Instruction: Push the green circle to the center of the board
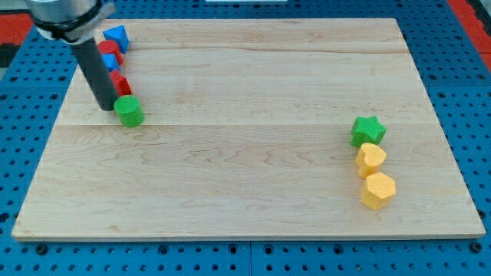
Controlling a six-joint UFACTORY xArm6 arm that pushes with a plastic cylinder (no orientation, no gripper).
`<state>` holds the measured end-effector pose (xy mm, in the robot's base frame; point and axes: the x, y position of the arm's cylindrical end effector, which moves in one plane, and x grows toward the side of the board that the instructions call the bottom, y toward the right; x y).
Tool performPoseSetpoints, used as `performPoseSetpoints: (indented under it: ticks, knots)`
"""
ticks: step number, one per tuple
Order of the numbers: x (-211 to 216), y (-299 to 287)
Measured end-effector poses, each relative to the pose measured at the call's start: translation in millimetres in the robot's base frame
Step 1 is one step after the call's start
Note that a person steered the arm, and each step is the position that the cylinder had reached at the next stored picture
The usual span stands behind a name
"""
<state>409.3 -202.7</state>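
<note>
The green circle is a short green cylinder at the view's left, on the wooden board. My tip rests on the board just left of the green circle, touching or nearly touching its side. The dark rod rises from the tip toward the view's top left and hides part of the blocks behind it.
A cluster of red blocks and blue blocks sits at the top left, just above the green circle. A green star, a yellow heart and a yellow hexagon stand in a column at the right.
</note>
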Motion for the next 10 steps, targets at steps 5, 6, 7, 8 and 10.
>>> performPoseSetpoints:
  ticks: [5,6,7,8,10]
  knots:
    - [11,116]
    - [3,126]
    - [3,127]
    - [1,151]
    - [-8,219]
